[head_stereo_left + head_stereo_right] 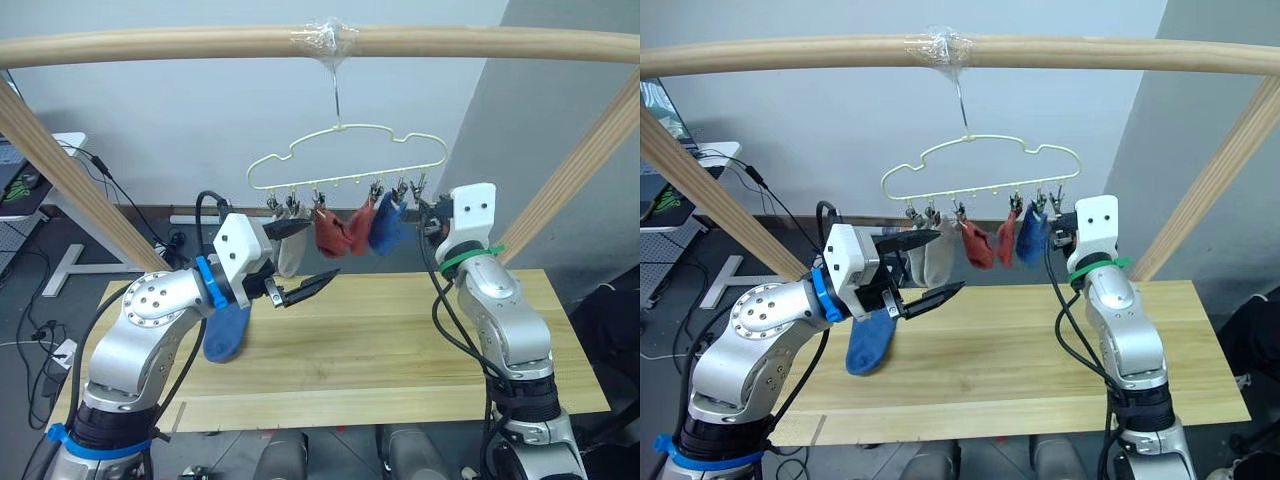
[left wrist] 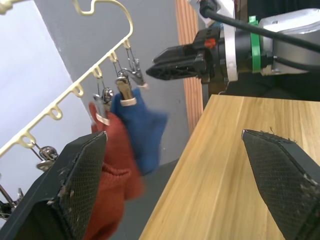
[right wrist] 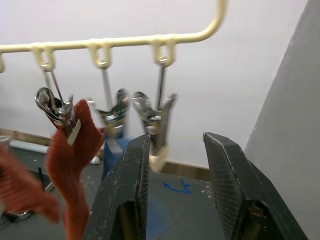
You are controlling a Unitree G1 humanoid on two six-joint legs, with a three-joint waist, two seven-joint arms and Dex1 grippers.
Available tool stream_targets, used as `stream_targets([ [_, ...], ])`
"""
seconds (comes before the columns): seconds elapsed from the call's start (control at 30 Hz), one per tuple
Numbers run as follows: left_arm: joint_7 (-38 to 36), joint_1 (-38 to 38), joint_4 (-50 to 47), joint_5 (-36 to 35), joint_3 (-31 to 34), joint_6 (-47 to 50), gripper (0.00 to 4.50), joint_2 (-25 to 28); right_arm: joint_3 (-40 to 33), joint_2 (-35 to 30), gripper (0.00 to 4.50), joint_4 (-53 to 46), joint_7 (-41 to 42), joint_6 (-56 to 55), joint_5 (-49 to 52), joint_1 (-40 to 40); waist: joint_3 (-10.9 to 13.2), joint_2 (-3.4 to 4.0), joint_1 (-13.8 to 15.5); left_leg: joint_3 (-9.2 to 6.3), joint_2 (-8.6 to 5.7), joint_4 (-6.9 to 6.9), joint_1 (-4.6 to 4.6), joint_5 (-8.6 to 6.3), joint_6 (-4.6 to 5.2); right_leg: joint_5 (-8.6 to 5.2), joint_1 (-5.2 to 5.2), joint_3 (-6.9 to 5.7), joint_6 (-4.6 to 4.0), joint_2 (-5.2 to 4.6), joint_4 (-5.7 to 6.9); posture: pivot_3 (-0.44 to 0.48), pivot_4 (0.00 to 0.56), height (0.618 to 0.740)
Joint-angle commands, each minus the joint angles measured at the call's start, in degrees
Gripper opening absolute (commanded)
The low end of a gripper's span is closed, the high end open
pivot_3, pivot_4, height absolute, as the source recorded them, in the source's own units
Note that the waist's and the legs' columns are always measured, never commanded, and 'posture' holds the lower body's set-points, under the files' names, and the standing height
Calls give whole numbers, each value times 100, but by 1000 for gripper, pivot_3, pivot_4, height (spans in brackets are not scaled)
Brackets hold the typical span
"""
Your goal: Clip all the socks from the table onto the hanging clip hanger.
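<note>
Left end effector (image 1: 303,262) gapes empty; one blue sock (image 1: 226,332) lies lengthwise toward the table's (image 1: 400,350) front edge.

Head pair: you look forward and down from behind both arms, over the bench (image 1: 400,340) to the clip hanger (image 1: 345,160).
Left wrist: faces across the bench toward the right claw (image 2: 162,67).
Right wrist: close under the hanger's clips.
Shared: hanger, hung socks (image 1: 1032,235).

Smooth, matt pale-yellow wooden plank table (image 1: 400,350); glossy cream plastic-coated clip hanger (image 1: 345,158) with shiny metal clips (image 3: 152,117); soft knitted rust-red cloth socks (image 1: 340,230); blue cloth sock (image 1: 870,345), matt.
</note>
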Motion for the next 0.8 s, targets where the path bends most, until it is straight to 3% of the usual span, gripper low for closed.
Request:
stream_targets([
  [0.03, 35, -69, -162, -89, 101, -63, 4500, 23, 7, 58, 1742, -149, 11, -118, -105, -135, 0, 0, 1, 0, 0, 0, 1, 0, 0, 0, 0, 0, 0, 0, 1, 102, 202, 740],
  [0.8, 278, -361, -256, -194, 50, 111, 4500, -48, -8, 445, 1742, 831, -190, -268, -590, -862, 2, 2, -2, -1, 0, -1, 1, 0, 0, 0, -1, -1, -1, 0, 4, 109, 207, 740],
])
